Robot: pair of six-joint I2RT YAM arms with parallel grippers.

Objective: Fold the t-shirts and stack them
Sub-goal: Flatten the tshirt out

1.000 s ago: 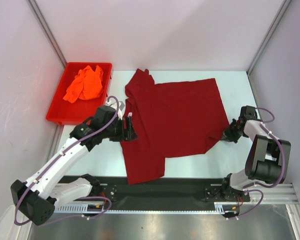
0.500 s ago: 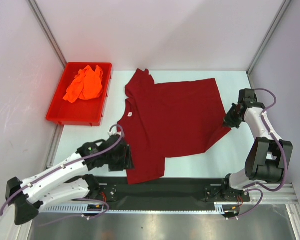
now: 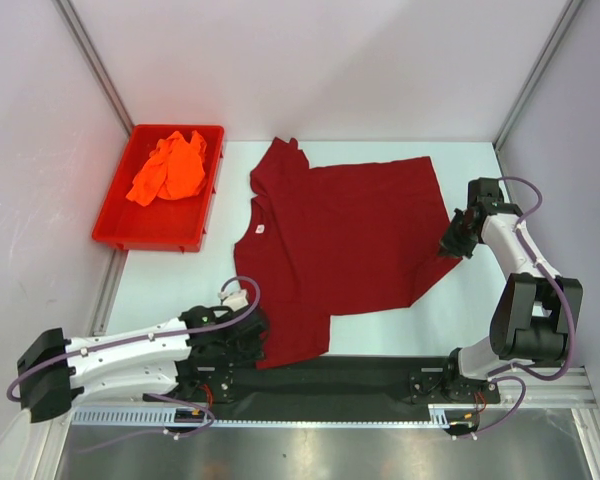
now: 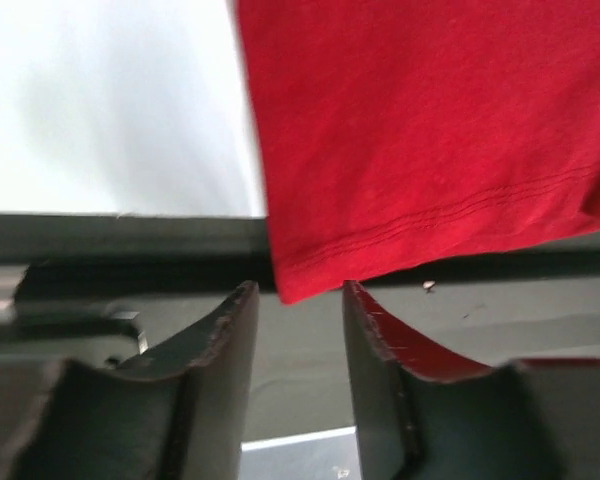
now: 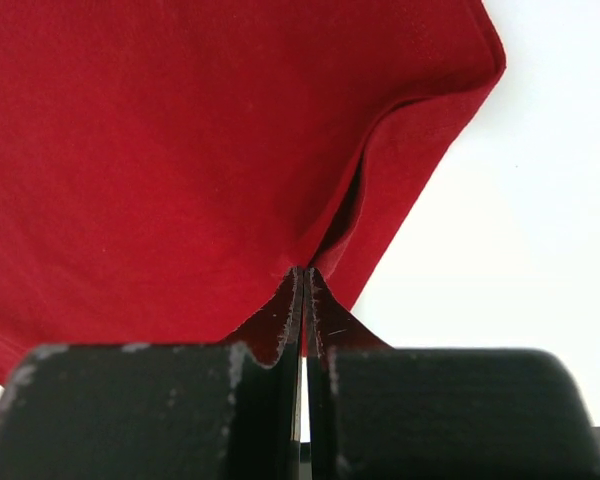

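At the near sleeve of the maroon t-shirt (image 3: 350,240): the left gripper (image 3: 252,335) sits low. Its jaws are parted, and the corner of the stitched cuff lies just at the mouth of the gap.
At the shirt's right near corner: the right gripper (image 3: 452,240) has its jaws pressed together on a thin pinch of maroon cloth, which tents up from a small fold.
Maroon t-shirt: spread mostly flat on the white surface (image 3: 460,300), collar to the left. The near sleeve overhangs a dark strip (image 3: 380,375) at the near edge, and the far sleeve is bunched.
Orange t-shirt (image 3: 168,168): crumpled in the red plastic bin (image 3: 110,225), beyond and to the left of the maroon shirt and well apart from both grippers.
Step in hand: probably taking a second hold on the cuff corner so the two arms can fold the shirt.
Doing it well: push the left jaws further onto the sleeve so the stitching sits well inside before they close. Keep one jaw under the cloth and then raise both holds together with even tension.
Risk: closing now would catch only a sliver of the corner, and the right-hand pinch looks shallow, so either could slip.
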